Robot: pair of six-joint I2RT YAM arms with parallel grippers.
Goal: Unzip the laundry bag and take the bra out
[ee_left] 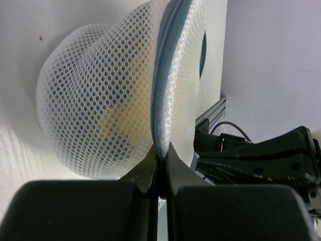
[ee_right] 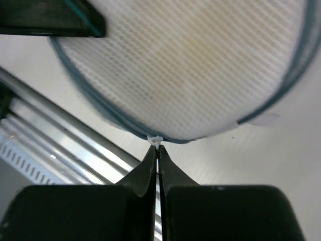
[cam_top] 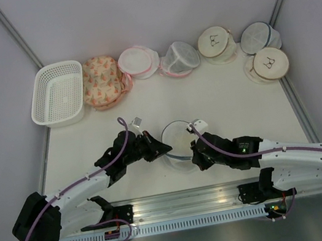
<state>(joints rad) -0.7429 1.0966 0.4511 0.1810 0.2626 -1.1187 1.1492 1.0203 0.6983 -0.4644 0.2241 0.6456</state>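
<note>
The laundry bag (cam_top: 178, 137), a round white mesh drum with a dark blue zip rim, sits between my two arms near the table's front. A pale yellow bra (ee_left: 123, 115) shows through its mesh. My left gripper (ee_left: 160, 153) is shut on the bag's blue zip rim (ee_left: 159, 95) at the bag's left side (cam_top: 161, 150). My right gripper (ee_right: 158, 148) is shut on the small white zip pull (ee_right: 155, 139) at the rim, on the bag's right front side (cam_top: 196, 150). The zip looks closed in the wrist views.
Along the back stand a white plastic basket (cam_top: 56, 94), a peach patterned bag (cam_top: 100, 81), two pink-trimmed white bags (cam_top: 138, 62), two beige round bags with a bra icon (cam_top: 215, 41) and a blue-trimmed mesh bag (cam_top: 258, 36). An aluminium rail (cam_top: 181, 201) runs along the front edge.
</note>
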